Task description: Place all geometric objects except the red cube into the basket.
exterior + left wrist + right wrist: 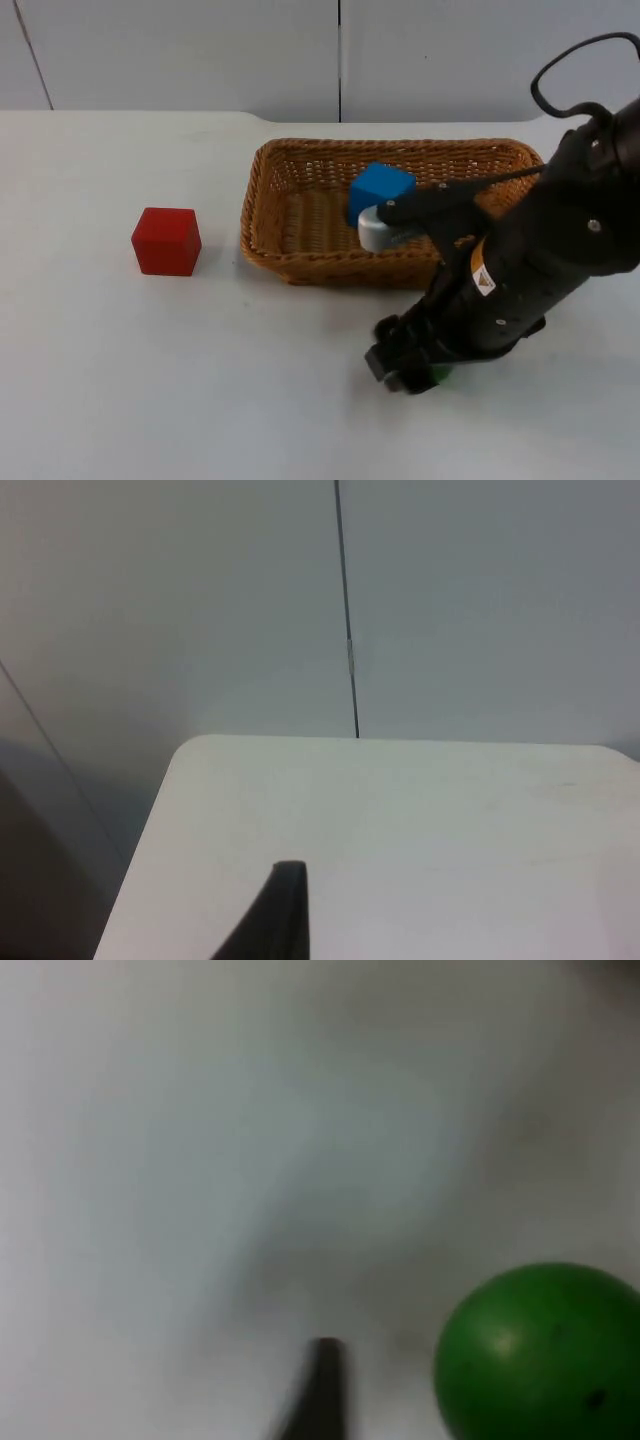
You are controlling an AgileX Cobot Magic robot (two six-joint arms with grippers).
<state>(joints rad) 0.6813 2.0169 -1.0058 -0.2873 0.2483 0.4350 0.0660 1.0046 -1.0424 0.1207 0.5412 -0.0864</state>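
Reaching down to the white table (250, 400) in front of the wicker basket (300, 262), the right arm has its gripper (405, 368) low over the surface, just beside the basket's near wall. A sliver of green shows under the gripper in the top view, and the right wrist view shows a green ball (545, 1355) resting on the table close beside the black fingertip (320, 1390). Whether the fingers are apart or closed on the ball cannot be told, and contact with the ball cannot be confirmed. Inside the basket lies a blue cube (380, 190). The red cube (166, 241) stands on the table well apart from the basket, on the left arm's side. The left gripper's fingertip (285, 910) points over the bare table edge toward the grey partition wall (450, 610); that arm waits.
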